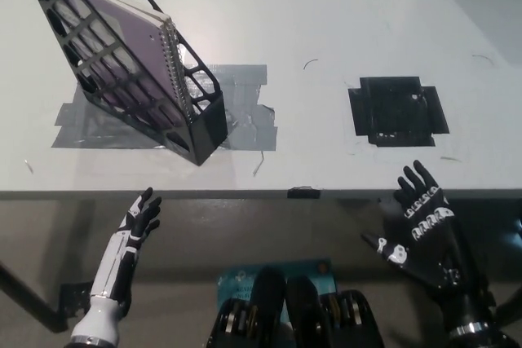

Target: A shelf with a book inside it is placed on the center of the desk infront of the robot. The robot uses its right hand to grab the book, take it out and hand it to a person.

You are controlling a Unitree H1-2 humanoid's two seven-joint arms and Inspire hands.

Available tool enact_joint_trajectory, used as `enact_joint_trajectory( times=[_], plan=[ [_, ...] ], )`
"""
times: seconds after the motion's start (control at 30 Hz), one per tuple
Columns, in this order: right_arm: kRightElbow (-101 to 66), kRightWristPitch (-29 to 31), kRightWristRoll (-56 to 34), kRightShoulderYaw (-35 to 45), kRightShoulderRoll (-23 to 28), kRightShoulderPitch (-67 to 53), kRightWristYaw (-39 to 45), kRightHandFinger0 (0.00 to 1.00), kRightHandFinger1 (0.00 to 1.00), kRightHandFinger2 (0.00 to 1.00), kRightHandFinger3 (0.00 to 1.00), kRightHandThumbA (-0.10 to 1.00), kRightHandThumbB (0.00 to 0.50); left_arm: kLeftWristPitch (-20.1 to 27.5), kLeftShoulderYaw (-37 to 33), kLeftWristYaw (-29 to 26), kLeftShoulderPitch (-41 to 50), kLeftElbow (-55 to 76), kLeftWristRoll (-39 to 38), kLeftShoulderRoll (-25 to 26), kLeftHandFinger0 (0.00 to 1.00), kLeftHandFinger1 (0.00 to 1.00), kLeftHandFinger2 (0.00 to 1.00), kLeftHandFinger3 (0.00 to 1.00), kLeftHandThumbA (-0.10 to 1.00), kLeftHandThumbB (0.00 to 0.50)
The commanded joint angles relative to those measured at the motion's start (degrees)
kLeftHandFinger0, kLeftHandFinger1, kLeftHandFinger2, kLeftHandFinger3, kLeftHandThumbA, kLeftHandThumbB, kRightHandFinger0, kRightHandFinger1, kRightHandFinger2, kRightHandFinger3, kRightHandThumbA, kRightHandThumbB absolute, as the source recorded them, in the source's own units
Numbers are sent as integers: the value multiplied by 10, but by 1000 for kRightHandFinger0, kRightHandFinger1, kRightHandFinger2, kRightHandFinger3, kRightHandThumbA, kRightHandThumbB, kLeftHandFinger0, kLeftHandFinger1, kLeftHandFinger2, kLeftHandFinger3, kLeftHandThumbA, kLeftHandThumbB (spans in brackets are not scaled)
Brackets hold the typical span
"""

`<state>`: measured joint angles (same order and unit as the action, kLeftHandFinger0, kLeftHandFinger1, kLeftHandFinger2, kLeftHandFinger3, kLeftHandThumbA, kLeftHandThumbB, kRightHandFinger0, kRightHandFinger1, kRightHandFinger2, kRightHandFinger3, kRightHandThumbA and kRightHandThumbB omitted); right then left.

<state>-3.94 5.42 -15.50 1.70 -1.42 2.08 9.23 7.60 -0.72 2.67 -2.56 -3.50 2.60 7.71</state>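
Right hand open, fingers spread, holding nothing, over desk edge. Spiral-bound notebook upright in black lattice plastic shelf, far up-left of it. Left hand resting open.

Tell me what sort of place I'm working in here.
Probably a lab or test bench, not an office. The white desk has grey tape fixing a black shelf that holds a spiral book, and a black tape patch. Both the left hand and right hand are open, at the desk edge.
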Motion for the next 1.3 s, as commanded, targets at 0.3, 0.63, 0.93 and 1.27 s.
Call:
enact_joint_trajectory(
  times=[0.3,0.63,0.93,1.27],
  plan=[
    [-85,-56,66,-51,-32,199,-30,1000,1000,1000,1000,1000,263,31,-6,11,12,10,-5,0,1000,1000,1000,1000,1000,219],
    [103,-57,111,-87,-76,398,-45,1000,1000,1000,1000,1000,233,22,-9,12,10,15,6,-2,1000,1000,1000,1000,1000,274],
    [281,-26,111,-80,-111,504,-52,1000,1000,1000,1000,1000,332,31,-20,23,13,12,-1,-1,1000,1000,1000,1000,1000,272],
    [369,-5,121,-74,-134,541,-68,1000,1000,1000,1000,1000,311,14,-24,26,9,28,11,2,1000,1000,1000,1000,1000,277]
  ],
)
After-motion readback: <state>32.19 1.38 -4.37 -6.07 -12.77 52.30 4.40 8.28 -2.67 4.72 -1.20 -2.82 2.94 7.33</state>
